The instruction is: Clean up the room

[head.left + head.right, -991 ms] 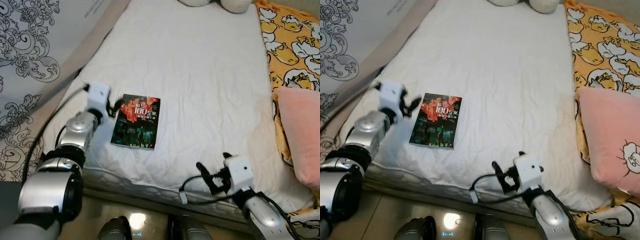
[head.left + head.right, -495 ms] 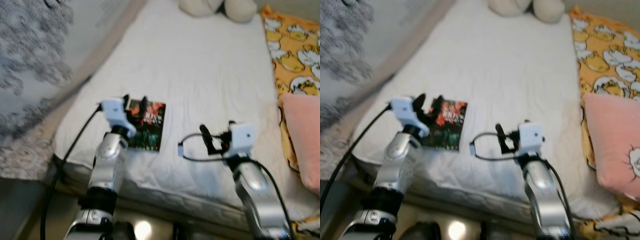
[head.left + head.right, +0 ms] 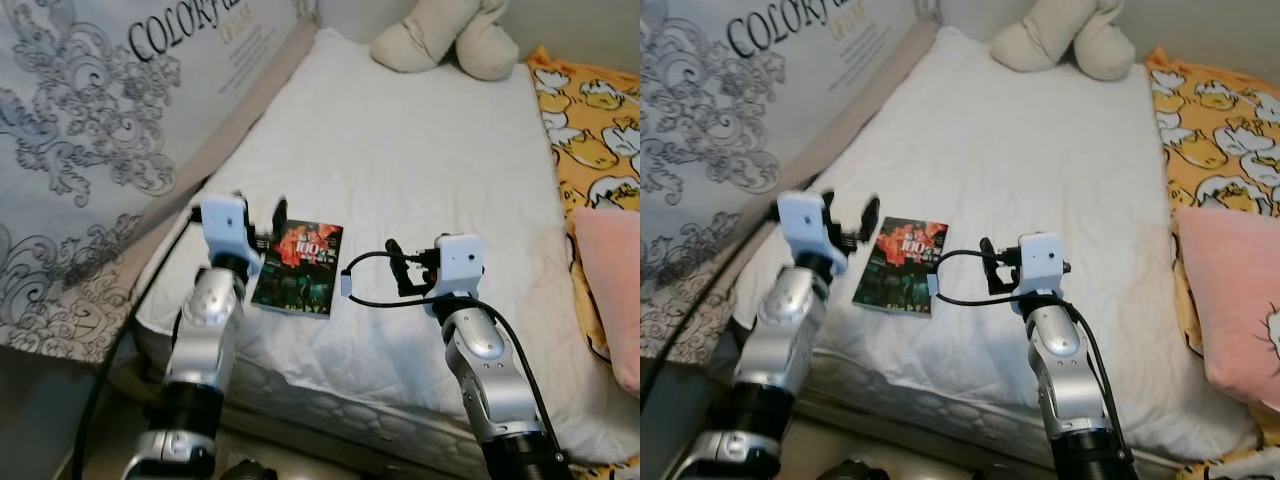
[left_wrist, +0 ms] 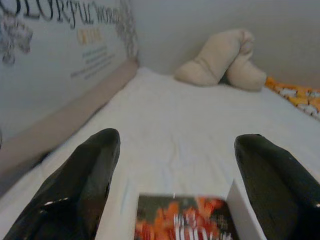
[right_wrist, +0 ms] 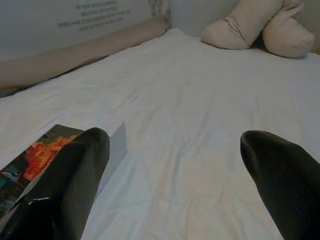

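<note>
**Both arms poised over a lone book on the bed**

While the two arms hover low above the bed [image 3: 440, 150], a thin paperback book [image 3: 298, 268] lies flat on the white sheet near the bed's left front corner. Its glossy cover is dark, with red and orange print, and it is rectangular with crisp edges. The left tool [image 3: 262, 222] hangs just over the book's near-left edge, its two black fingers spread wide with nothing between them. The right tool [image 3: 397, 268] waits just beside the book's right edge, fingers also parted and empty.

To my eye the step in hand is picking the book up. A flat, thin thing on a soft mattress gives little for a finger to get under, so the left tool would do well to press into the yielding quilted sheet beside one edge and close across the cover's thickness, perhaps with the right tool steadying the far side so the slick cover does not slide.

Further up, a plump beige plush toy [image 3: 450, 40] sits at the head, and a pink pillow [image 3: 1240, 300] rests on a yellow printed blanket [image 3: 590, 130].
</note>
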You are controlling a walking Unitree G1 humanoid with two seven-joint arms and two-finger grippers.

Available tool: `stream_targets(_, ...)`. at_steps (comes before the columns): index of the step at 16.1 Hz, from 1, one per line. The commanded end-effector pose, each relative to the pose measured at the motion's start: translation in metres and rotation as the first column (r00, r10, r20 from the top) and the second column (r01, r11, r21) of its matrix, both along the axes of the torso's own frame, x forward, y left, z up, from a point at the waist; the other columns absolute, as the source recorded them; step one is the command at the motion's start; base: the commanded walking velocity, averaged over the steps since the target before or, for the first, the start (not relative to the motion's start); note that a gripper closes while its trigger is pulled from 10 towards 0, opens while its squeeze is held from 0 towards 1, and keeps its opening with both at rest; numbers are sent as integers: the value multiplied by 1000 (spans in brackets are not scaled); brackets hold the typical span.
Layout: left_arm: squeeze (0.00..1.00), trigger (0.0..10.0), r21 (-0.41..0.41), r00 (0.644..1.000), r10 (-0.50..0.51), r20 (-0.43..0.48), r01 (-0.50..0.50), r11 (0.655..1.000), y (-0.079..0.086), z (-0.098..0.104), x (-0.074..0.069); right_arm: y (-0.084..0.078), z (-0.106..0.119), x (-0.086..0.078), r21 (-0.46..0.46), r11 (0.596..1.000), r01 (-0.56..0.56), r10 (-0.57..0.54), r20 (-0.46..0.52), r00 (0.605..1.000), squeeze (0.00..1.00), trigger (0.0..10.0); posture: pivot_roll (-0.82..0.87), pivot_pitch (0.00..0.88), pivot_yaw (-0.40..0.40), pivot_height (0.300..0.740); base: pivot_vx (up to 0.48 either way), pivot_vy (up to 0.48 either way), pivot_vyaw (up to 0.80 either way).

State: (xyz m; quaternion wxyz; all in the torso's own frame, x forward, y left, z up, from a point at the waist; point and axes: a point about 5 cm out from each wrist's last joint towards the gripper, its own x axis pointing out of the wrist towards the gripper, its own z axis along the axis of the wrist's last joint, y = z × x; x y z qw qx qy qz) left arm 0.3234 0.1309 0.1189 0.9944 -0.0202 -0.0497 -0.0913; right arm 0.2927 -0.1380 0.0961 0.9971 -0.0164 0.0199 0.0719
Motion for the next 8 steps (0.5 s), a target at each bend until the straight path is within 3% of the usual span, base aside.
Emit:
stream_targets(1, 1000, 10000, 16, 1000, -5, -17, 5, 1000, -5, -2, 0, 0, 0, 1, -13, 1000, -1, 1, 7, 1000, 0, 10000, -4, 0, -9, 740, 0, 0, 0)
stream_targets(2, 0, 10000, 29, 999, 17, -33, -16, 999, -6, -5, 0, 1, -1, 3, -23, 1000, -12, 13, 16, 1000, 0, 10000, -11, 0, -16, 740, 0, 0, 0)
stream_targets(3, 0, 10000, 18, 999, 20, -43, -19, 1000, -6, -6, 0, 2, -1, 3, -27, 1000, -14, 15, 18, 1000, 0, 10000, -13, 0, -16, 740, 0, 0, 0)
stream_targets(5, 0, 10000, 15, 998, 17, -60, -16, 1000, -5, -9, -1, 3, -3, 2, -39, 999, -27, 28, 4, 1000, 0, 10000, -16, 7, -20, 740, 0, 390, 0)
stream_targets(7, 0, 10000, 38, 997, 26, -74, -23, 999, -5, -12, 0, 3, -7, -1, -35, 999, -32, 32, -6, 999, 0, 10000, -18, 11, -23, 740, 0, 373, -638)
stream_targets(8, 0, 10000, 49, 997, 24, -72, -21, 999, -6, -12, 0, 2, -7, -1, -38, 999, -32, 32, -6, 999, 0, 10000, -18, 12, -22, 740, 0, 0, -613)
